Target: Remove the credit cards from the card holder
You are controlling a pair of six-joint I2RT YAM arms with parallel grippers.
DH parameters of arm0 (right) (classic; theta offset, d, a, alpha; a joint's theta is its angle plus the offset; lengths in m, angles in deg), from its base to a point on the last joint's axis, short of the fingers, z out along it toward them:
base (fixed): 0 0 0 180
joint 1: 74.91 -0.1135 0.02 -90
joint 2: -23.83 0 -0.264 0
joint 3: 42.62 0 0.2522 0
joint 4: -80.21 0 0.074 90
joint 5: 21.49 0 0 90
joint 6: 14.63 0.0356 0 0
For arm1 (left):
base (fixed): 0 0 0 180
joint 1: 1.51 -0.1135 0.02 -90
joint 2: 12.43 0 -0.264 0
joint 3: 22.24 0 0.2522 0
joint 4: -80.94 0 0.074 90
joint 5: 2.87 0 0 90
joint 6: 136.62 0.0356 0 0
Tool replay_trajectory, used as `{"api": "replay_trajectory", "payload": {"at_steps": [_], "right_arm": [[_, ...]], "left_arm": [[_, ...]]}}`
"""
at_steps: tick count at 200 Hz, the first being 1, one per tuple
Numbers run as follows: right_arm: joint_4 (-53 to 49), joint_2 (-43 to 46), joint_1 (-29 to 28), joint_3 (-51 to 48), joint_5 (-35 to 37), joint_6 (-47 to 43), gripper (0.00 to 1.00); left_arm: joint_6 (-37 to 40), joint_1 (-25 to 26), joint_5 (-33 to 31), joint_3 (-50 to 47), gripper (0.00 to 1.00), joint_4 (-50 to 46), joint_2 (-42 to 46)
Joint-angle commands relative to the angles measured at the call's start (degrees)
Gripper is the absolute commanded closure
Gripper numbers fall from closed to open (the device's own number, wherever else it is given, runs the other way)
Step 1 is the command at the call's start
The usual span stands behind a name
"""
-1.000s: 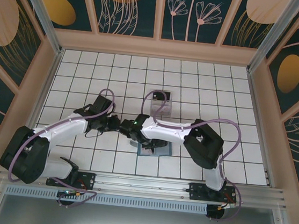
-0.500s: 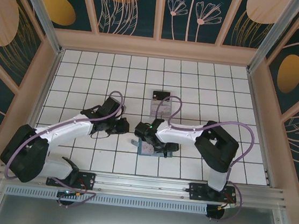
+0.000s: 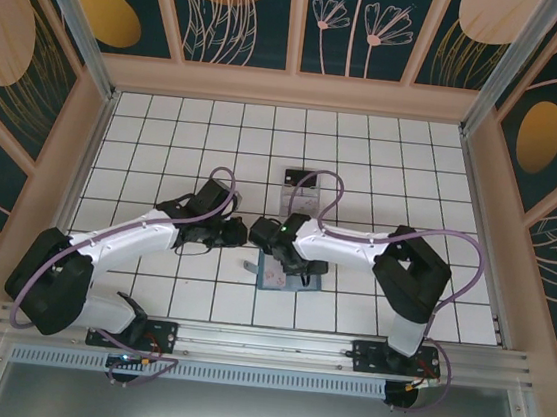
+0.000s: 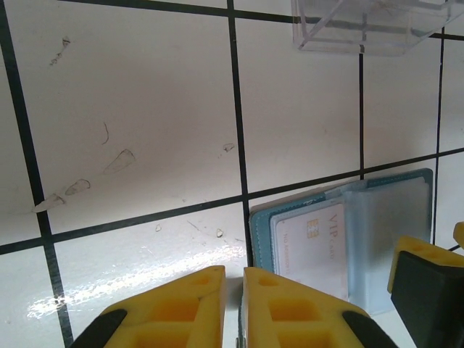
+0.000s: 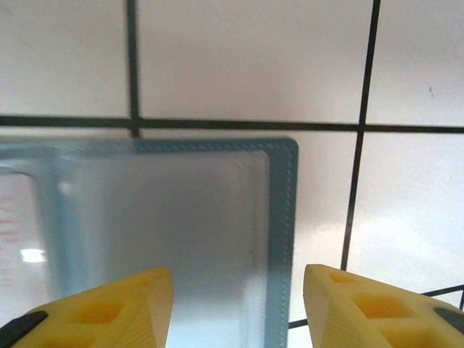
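Top view: the teal card holder (image 3: 272,282) lies open and flat on the white tiled desk (image 3: 166,135), low centre. Its long axis runs roughly left-right, and the right pincer (image 3: 290,266) hides much of it. The left pincer (image 3: 239,232) sits just upper left.

Left wrist view: the yellow foam pads are slightly apart. A pale card (image 4: 308,243) printed "VIP" sits under a frosted sleeve, cut off below.

Right wrist view: the pads stand apart over the stitched, rounded corner. Red marks at the left edge are blurred.
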Motion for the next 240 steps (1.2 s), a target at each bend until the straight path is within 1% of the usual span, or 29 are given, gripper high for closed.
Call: {"api": "replay_trajectory", "payload": {"at_steps": [1, 29, 47, 68, 83, 94, 111, 128, 146, 169, 191, 215, 240], "right_arm": [[-3.3, -1.8, 0.1, 3.5, 3.2, -0.2, 0.49], [-2.6, -2.9, 0.0, 6.7, 3.2, -2.0, 0.5], [1.2, -2.2, 0.0, 7.1, 0.5, -4.0, 0.52], [5.6, -1.5, 0.3, 6.7, -2.5, -6.3, 0.57], [9.2, -0.7, 0.7, 5.6, -6.1, -7.4, 0.6], [13.9, 0.9, 1.4, 3.2, -10.4, -8.2, 0.61], [21.8, 4.1, 3.4, -2.4, -18.3, -7.8, 0.65], [30.1, 7.7, 6.3, -9.0, -26.3, -6.1, 0.7], [37.7, 11.2, 9.3, -16.1, -33.5, -4.5, 0.72], [42.8, 14.2, 12.2, -22.9, -37.7, -3.3, 0.73], [46.0, 16.1, 14.3, -27.1, -41.3, -3.2, 0.75], [47.8, 17.4, 15.6, -28.7, -43.5, -3.5, 0.75], [49.2, 16.8, 16.1, -28.9, -45.9, -4.0, 0.76]], "left_arm": [[-0.2, 0.1, -0.6, -0.9, 0.83, 0.2, 1.2], [-0.4, 0.1, -0.9, -1.2, 0.83, 0.4, 1.3], [-0.6, 0.1, -1.1, -1.4, 0.83, 0.3, 1.6], [-1.1, 0.1, -1.1, -1.6, 0.83, 0.2, 1.8], [-1.2, 0.1, -1.3, -1.7, 0.83, 0.0, 2.1], [-1.3, 0.1, -1.4, -1.7, 0.83, -0.1, 2.3], [-1.6, 0.1, -1.2, -1.8, 0.84, -0.2, 2.5], [-2.1, 0.2, -0.2, -2.2, 0.85, 0.1, 2.7], [-2.7, 0.1, 0.9, -2.5, 0.86, 0.5, 2.7], [-3.9, 0.8, 2.1, -2.7, 0.87, 1.7, 2.7], [-5.2, 2.4, 2.7, -2.4, 0.87, 2.9, 1.8], [-7.0, 5.0, 2.7, -1.8, 0.87, 4.1, 0.2], [-8.7, 8.0, 2.4, -1.4, 0.88, 6.0, -2.1]]}}
